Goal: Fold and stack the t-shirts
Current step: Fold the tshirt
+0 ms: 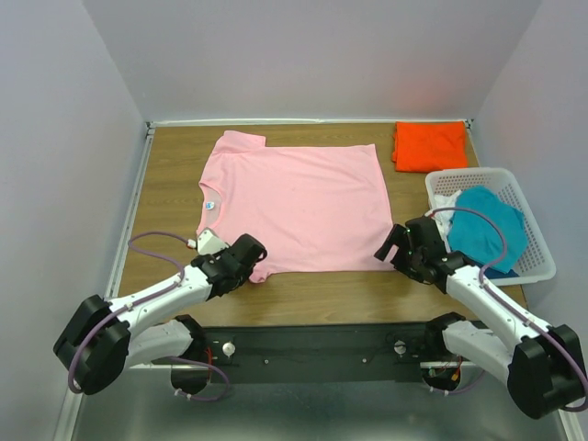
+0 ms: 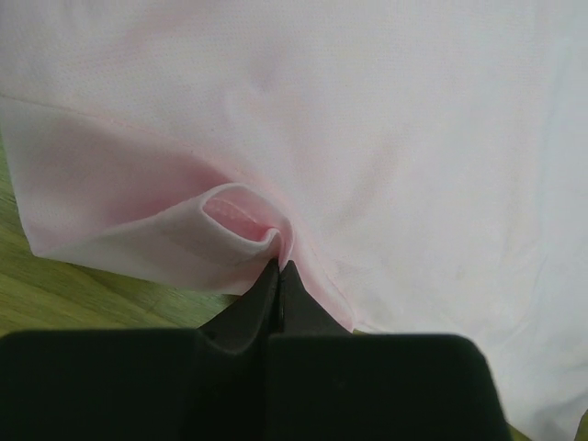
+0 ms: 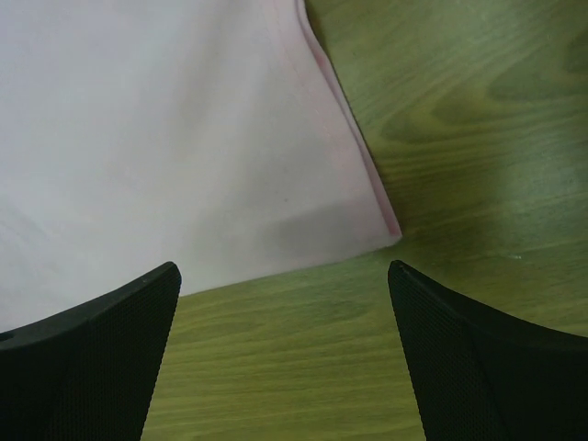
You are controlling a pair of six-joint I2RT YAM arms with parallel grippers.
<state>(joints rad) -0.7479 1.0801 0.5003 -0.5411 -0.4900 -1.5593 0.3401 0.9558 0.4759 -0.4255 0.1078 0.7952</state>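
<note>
Pale walls close in a wooden worktop (image 1: pixel 175 184) on three sides, and a pink shirt (image 1: pixel 299 207) lies spread flat across its middle, with the neck toward the left side and the bottom hem toward the right. A small label (image 1: pixel 209 204) shows inside the neck opening. One sleeve points to the far wall; the other lies at the near edge of the cloth, where the left pincer (image 1: pixel 255 268) sits. In the left wrist view this pincer (image 2: pixel 278 268) has its two dark tips pressed together on a small fold of the pink shirt (image 2: pixel 386 138), and the hemmed edge is puckered into a little loop just above the tips. The right pincer (image 1: pixel 390 248) is at the near right corner of the same shirt. In the right wrist view it (image 3: pixel 283 268) stands wide apart and grips nothing, and the square corner of the pink shirt (image 3: pixel 138 138) lies between and just ahead of its two fingers, flat on the bare wood (image 3: pixel 459 110). Whether those fingers touch the wood cannot be told. An orange shirt (image 1: pixel 429 145) lies folded in the far right corner of the worktop, well apart from the pink one. Near it on the right side stands a white lattice basket (image 1: pixel 542 266), and a teal shirt (image 1: pixel 487 225) lies bunched inside it, on top of some white cloth (image 1: pixel 447 204).
</note>
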